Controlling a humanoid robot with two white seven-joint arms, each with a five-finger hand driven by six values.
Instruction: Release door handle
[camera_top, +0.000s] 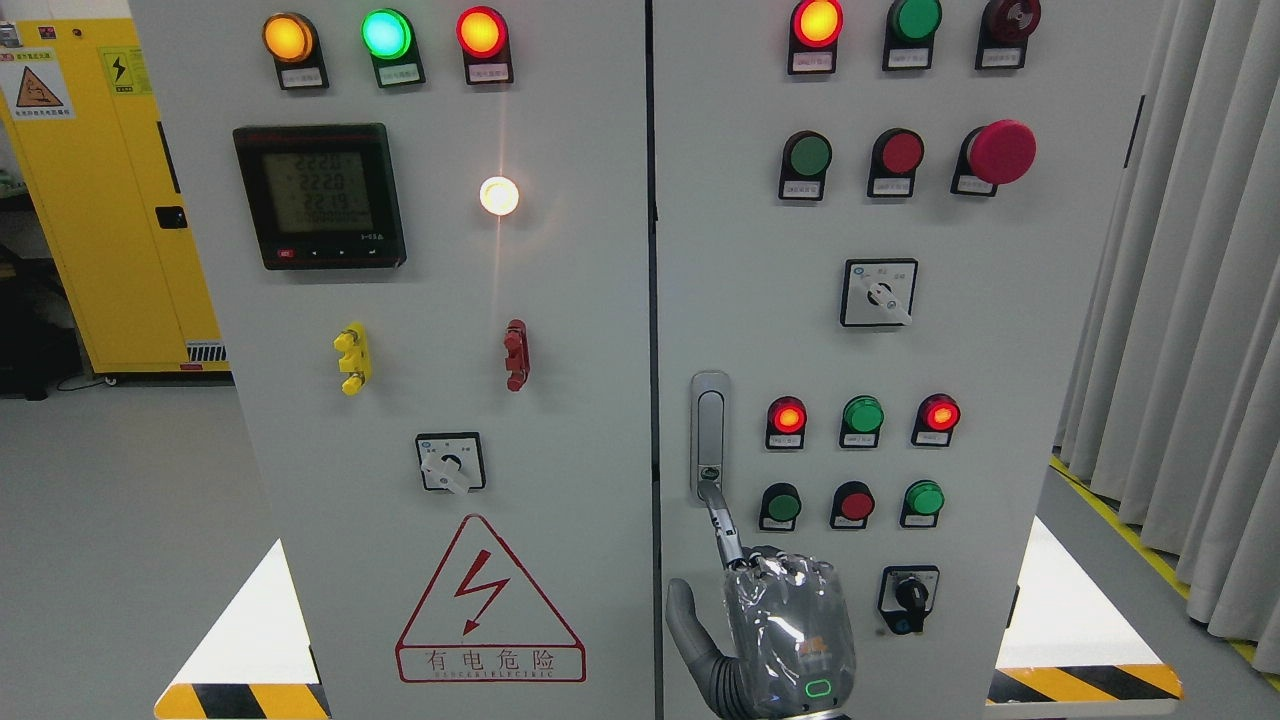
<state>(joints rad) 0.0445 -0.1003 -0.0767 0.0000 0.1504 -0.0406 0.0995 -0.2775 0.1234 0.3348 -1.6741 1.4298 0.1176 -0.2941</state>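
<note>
Nearest the camera, a robot hand rises from the bottom edge just right of the middle, and the right arm carries it; its back is wrapped in clear film with a small green light near the wrist. The index finger is stretched straight up, its tip touching the lower end of the door handle, the thumb juts out to the left, and the other fingers are curled at the knuckles, gripping nothing. The handle is a slim upright silver lever in a rounded recessed plate, with a small round lock at its foot, set at the left edge of the right cabinet door at mid height. That door carries eleven round lamps and buttons, one red mushroom stop button and two rotary switches. The left door carries four lamps, one digital meter, one rotary switch and a red lightning warning triangle. Farther back stand a yellow safety cabinet at left and grey curtains at right.
</note>
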